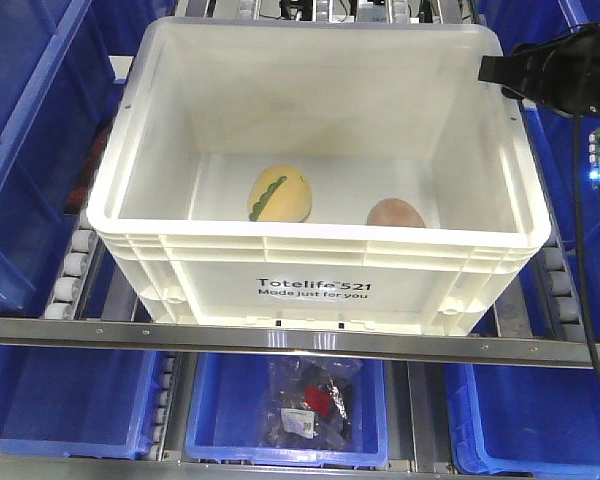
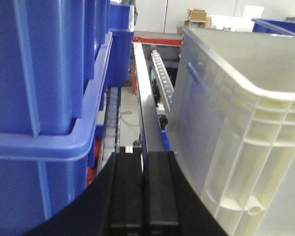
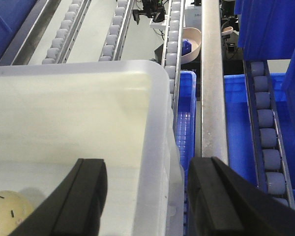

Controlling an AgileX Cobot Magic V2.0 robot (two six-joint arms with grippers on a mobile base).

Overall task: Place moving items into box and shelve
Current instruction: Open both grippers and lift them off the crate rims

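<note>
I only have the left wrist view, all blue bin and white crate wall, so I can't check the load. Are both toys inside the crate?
Observer: Yes. The pale yellow egg toy with the green stripe lies on the floor of the white crate.
Operator: And the other one?
Observer: The reddish-brown egg toy sits to its right in the front view, apart from it.
Operator: Where is the right gripper?
Observer: The right gripper is open, with the crate's rim between its fingers.
Operator: What is under the crate?
Observer: A blue bin holding a bagged item sits on the level below.
</note>
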